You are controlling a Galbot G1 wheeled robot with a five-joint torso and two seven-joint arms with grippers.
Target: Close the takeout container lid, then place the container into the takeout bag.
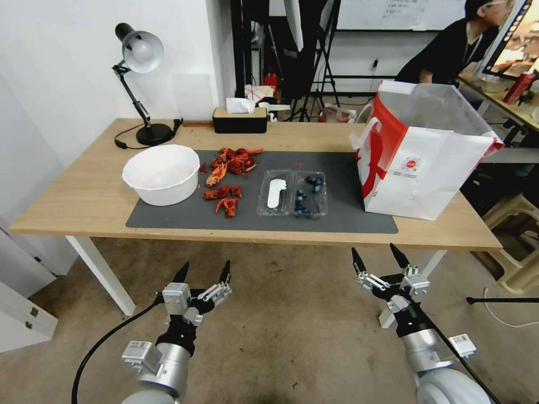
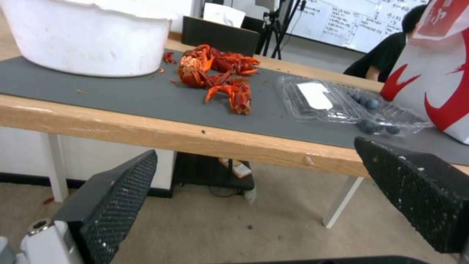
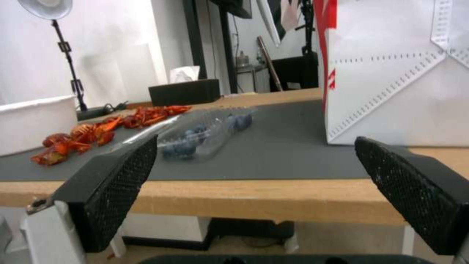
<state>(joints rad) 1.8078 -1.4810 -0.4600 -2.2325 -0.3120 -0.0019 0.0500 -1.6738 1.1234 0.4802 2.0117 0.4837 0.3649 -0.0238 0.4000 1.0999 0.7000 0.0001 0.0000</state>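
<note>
We hold our left gripper (image 1: 204,275) and right gripper (image 1: 379,258) spread, empty, below the table edge, since the clear clamshell takeout container (image 1: 292,193) lies open on the grey mat (image 1: 337,191) beside the red-sided white paper takeout bag (image 1: 426,163).

The takeout bag (image 3: 391,73) is cut off at the frame edges in both wrist views.

No word or number can be made out. The takeout bag (image 1: 432,168), at the right of the head view, carries a small round red logo (image 1: 411,164) with a line of tiny print under it — too small to read. The lid (image 1: 275,193) at frame centre bears an oblong white sticker (image 1: 275,192), apparently blank. A whiteboard (image 2: 349,20) at the upper right of the left wrist view holds handwriting — illegible.
</note>
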